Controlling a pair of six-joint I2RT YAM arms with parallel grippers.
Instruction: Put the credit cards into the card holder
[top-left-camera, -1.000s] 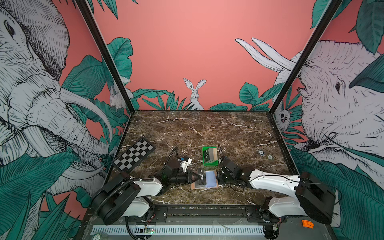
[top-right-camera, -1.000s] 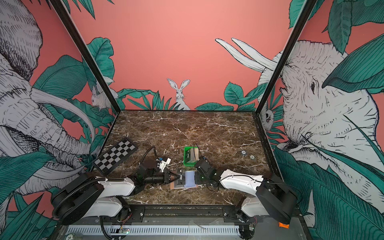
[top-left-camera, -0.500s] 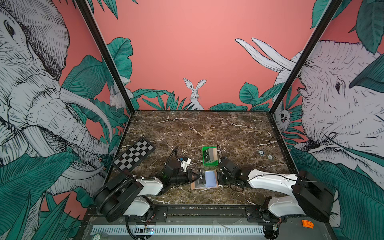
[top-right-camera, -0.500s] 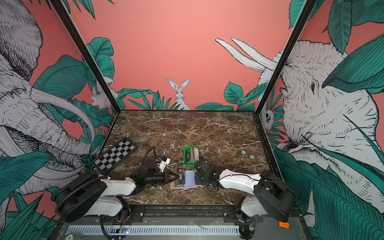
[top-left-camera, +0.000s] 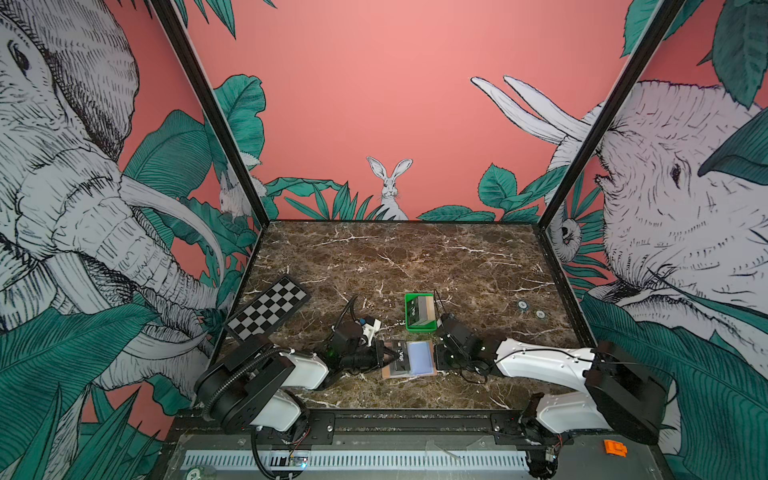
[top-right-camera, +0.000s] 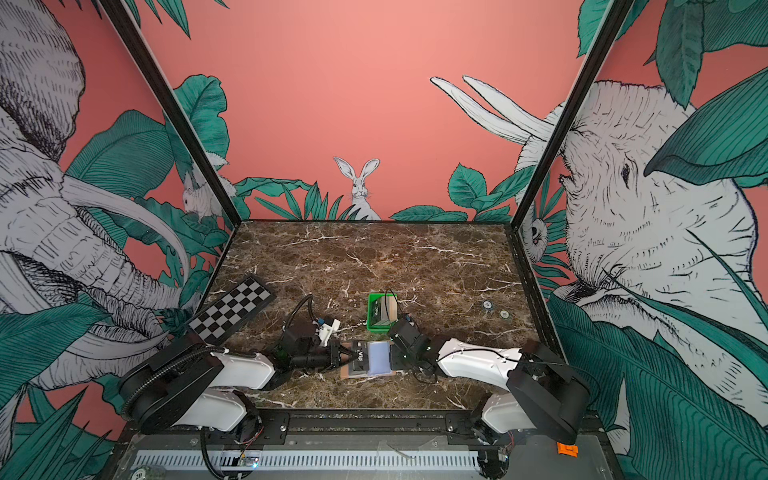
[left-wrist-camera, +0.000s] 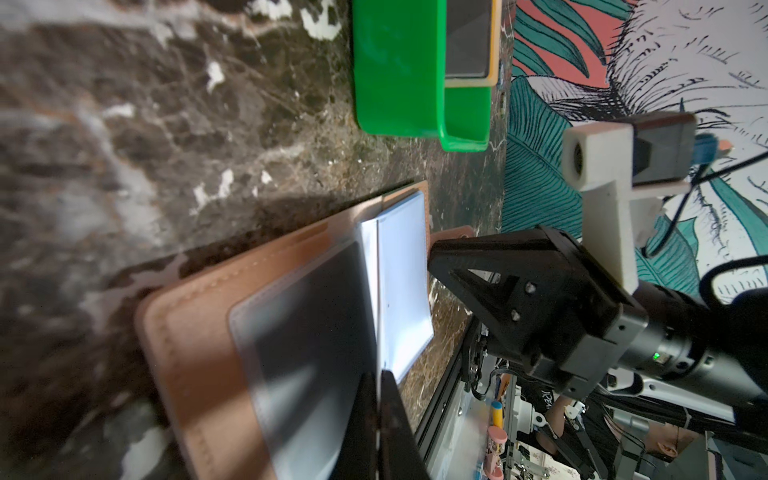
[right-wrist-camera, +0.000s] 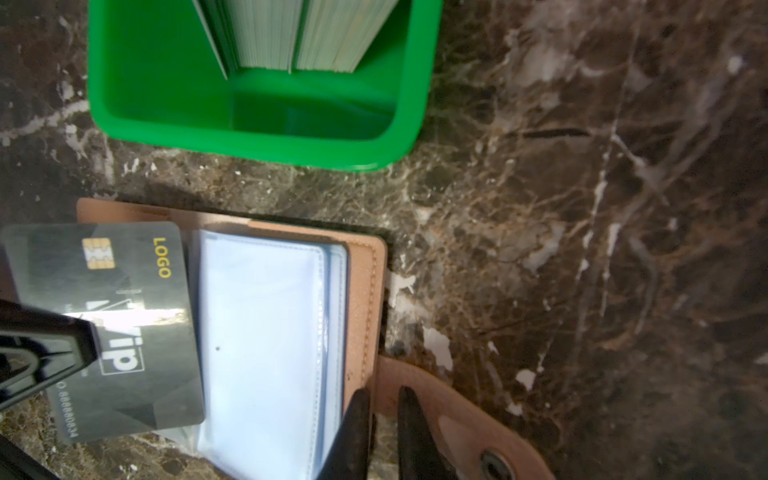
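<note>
The left arm is reaching low along the front of the surface (top-left-camera: 415, 257) from its base at the left, its forearm lying almost level and pointing toward the centre. The left gripper (top-left-camera: 388, 356) is rolled onto its side, so that its jaws are standing one above the other. The jaws are closed flat on the near edge of the VIP card (right-wrist-camera: 124, 291), with no gap showing between them in the left wrist view. The card is lying face up over the left half of the holder (right-wrist-camera: 365, 270), just beside the pockets (right-wrist-camera: 262, 332) and overlapping their inner edge. Whether its leading edge is entering a pocket cannot be told. The holder is lying open on the surface near the front centre, between the two grippers in both top views. Its strap (right-wrist-camera: 457, 415) is trailing off the right side. The right arm is reaching in from the right, equally low, with its wrist bending down toward the holder. The right gripper (right-wrist-camera: 384, 432) is standing with its jaws drawn in to a slim gap. Its tips are bearing on the holder's right edge where the strap begins, and leather is showing in the gap. The tray (top-left-camera: 419, 329) is sitting just behind the holder, apart from it, with more cards (right-wrist-camera: 291, 33) standing on edge inside. The checkerboard (top-left-camera: 268, 309) is lying tilted at the left wall, well apart from both grippers.
</note>
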